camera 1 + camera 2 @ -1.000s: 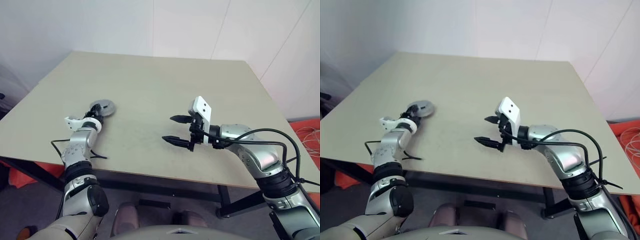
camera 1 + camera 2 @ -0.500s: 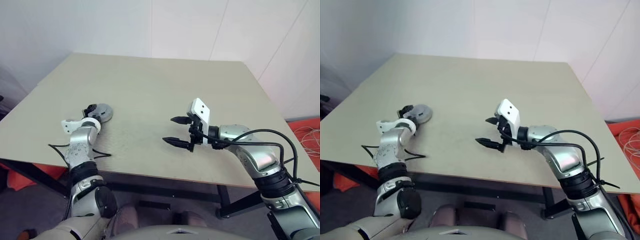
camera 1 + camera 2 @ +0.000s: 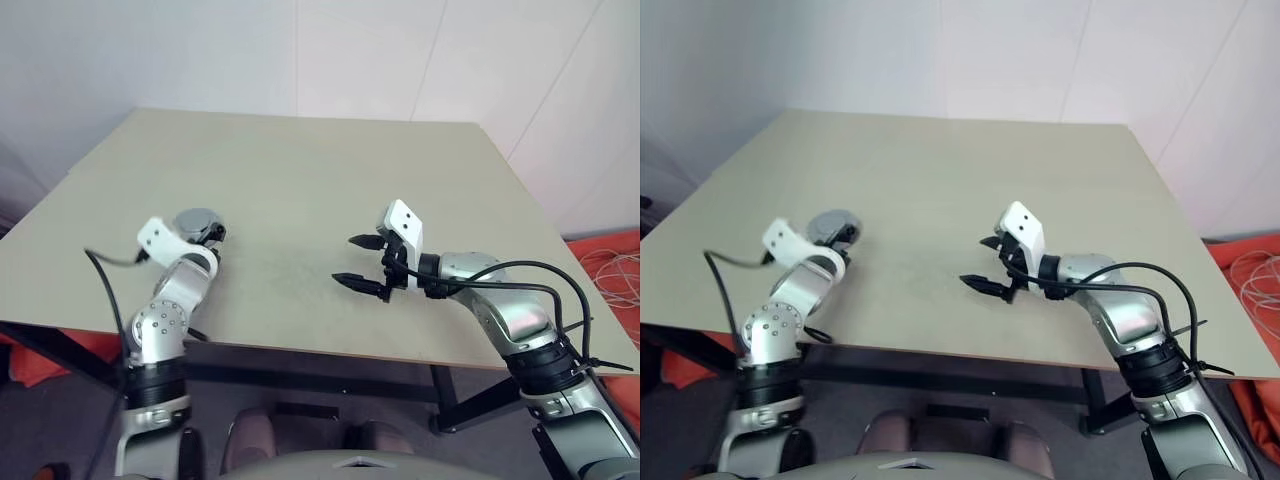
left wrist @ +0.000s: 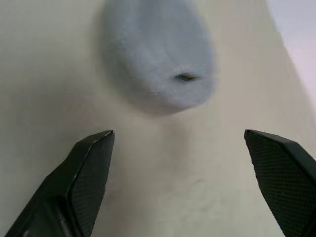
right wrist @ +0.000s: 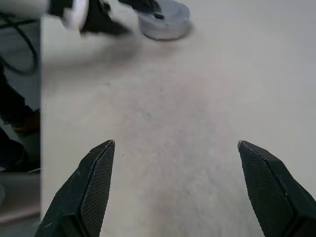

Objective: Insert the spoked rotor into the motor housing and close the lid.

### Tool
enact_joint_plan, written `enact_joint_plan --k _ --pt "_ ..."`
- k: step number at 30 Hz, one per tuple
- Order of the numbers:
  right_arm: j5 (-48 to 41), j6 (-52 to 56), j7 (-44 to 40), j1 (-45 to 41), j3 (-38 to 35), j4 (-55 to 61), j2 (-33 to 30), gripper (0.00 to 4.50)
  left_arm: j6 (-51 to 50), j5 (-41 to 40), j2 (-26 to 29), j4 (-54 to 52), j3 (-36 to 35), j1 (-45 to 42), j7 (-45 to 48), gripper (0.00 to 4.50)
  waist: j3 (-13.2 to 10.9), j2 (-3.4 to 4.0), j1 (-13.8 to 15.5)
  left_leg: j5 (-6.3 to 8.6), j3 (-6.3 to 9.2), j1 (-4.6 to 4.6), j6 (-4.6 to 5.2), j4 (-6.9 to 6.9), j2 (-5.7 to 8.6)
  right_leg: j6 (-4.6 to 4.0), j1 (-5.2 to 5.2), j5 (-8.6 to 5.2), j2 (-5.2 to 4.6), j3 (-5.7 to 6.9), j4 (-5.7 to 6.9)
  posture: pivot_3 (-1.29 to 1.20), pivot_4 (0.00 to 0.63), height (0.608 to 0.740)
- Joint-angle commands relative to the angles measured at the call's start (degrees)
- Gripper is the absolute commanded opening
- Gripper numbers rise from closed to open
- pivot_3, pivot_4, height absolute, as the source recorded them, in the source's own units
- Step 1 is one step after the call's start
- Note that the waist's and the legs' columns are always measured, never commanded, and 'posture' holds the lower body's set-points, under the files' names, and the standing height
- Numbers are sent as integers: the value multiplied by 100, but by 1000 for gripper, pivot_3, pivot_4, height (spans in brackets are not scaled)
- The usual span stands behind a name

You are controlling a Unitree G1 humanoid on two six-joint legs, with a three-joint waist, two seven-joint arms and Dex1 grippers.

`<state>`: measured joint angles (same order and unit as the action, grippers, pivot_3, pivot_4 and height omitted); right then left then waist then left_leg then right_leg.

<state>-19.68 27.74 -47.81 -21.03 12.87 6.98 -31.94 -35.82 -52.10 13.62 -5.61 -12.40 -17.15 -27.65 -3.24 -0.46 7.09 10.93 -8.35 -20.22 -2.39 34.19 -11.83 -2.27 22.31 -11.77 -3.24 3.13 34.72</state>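
Black two-fingered grippers hang over a beige table (image 3: 300, 150), both spread wide and holding nothing. Nearest the table's front edge, the right gripper (image 3: 358, 262) hovers above bare tabletop at centre-right, its fingers pointing toward the robot's left. Across the table, the left gripper (image 3: 212, 234) sits just beside the closed assembly, its fingers (image 4: 86, 170) apart from the disc and flanking empty tabletop in the wrist view. Just beyond it, near the left edge, the grey lid (image 4: 158, 54) lies flat and closed on the motor housing (image 5: 165, 24), a dark spot near its rim. The rotor is hidden from sight.
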Motion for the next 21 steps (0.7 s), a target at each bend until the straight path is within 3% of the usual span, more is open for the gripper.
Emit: enact_joint_plan --k 1,5,12,15,21 --pt "228 -371 159 -131 -258 -337 80 4500 247 1522 1097 -22 1159 -11 1666 4479 0 9 -10 0 -1 3 0 0 1 0 0 0 -1 -2 0 0 0 740" --pt "262 -621 338 -122 -516 -791 276 4500 1365 2318 1808 540 1474 35 3529 4479 -1 16 -19 8 -7 5 13 0 2 -1 -3 0 -16 -15 -3 0 0 740" --pt "277 -1392 249 -9 -807 -1564 540 4500 3021 2586 2043 1284 1117 367 5923 4479 -3 27 -32 9 -11 7 12 -20 0 -12 1 2 -15 -15 5 0 0 740" --pt "308 -1670 148 41 -857 -1773 559 4500 3851 2779 2096 1641 942 495 6579 4479 -3 28 -58 10 -15 12 13 -29 -1 -18 3 1 -14 -15 4 0 0 740" --pt "247 -1691 2 86 -899 -1860 600 4500 4146 2926 2083 2003 652 484 7009 4479 -5 30 -144 11 -16 23 16 -31 -1 -18 -6 0 -16 -16 5 0 0 740"
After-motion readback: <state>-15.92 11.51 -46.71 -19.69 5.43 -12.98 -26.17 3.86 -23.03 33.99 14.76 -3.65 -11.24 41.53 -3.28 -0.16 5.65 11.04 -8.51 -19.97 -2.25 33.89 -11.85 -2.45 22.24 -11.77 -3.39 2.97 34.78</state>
